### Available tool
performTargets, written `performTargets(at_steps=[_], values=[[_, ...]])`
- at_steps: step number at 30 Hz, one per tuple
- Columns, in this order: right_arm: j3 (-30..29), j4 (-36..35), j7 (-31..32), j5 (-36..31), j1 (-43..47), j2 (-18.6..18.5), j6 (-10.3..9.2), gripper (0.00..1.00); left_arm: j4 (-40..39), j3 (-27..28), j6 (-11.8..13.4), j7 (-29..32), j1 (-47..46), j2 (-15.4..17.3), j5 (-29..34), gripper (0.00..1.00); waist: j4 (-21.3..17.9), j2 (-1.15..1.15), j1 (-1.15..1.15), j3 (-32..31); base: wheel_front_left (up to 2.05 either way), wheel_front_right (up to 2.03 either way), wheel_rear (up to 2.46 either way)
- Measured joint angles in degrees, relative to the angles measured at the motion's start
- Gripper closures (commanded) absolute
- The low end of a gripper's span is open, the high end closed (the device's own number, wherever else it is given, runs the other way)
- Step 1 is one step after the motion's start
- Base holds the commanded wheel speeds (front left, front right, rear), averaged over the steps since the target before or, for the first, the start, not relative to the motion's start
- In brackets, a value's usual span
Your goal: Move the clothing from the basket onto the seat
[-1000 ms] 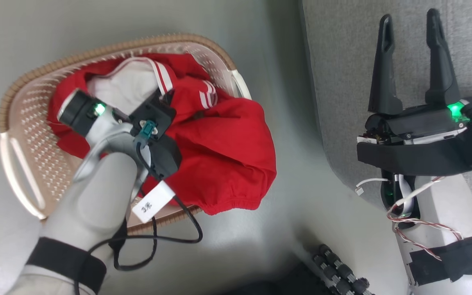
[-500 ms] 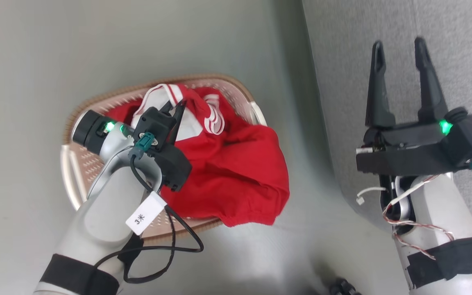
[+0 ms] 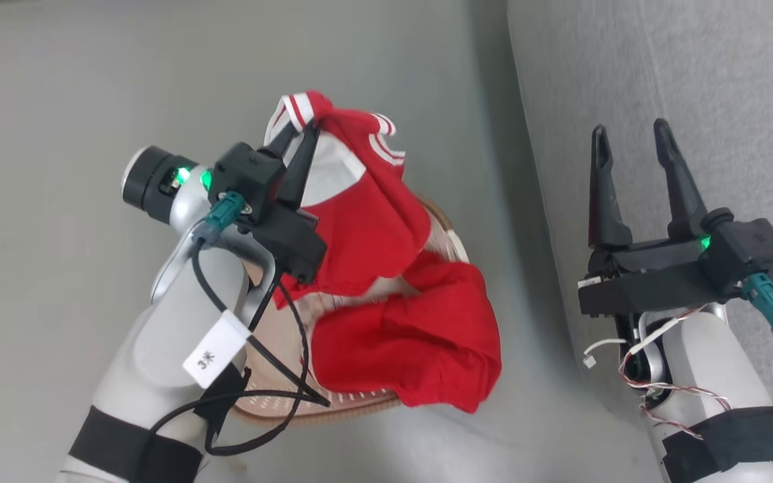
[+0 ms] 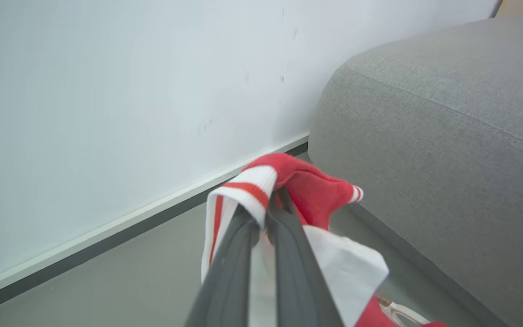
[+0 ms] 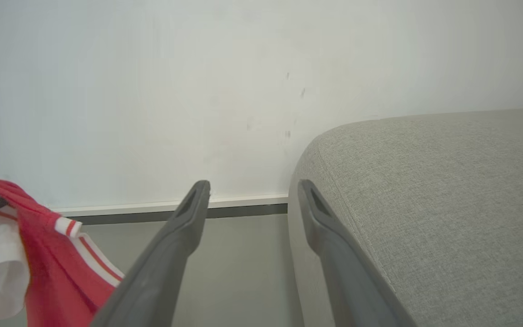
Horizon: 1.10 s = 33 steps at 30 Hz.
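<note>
basket (image 3: 353, 404): mostly hidden under clothing (image 3: 413, 342); seat (image 3: 695, 80): cut off right; cable tag (image 3: 215, 349): reads "3米"

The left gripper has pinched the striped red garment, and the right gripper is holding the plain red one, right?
Not quite: the right gripper is open and empty, as the head view shows. The left gripper does pinch the striped garment.

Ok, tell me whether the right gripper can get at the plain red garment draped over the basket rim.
Probably yes. The right gripper is open and empty, nothing stands between it and the plain red garment, and the left gripper holds the striped garment higher up.
</note>
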Motion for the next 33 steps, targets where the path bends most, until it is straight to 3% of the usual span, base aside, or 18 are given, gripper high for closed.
performTargets(at_steps=[17,33], values=[[0.7,5.8,0.1,0.0,4.6,0.0,1.76,0.0,-3.8,1.5,-0.5,0.0,0.6,-0.3,-2.9,1.0,2.5,-0.01,0.0,-14.0,0.0,0.0,0.0],[3.4,11.6,0.1,0.0,9.3,-0.2,5.11,0.0,3.7,-1.5,-0.9,0.0,0.4,-0.8,-5.4,1.0,3.4,-0.01,0.0,-27.8,0.0,0.0,0.0]])
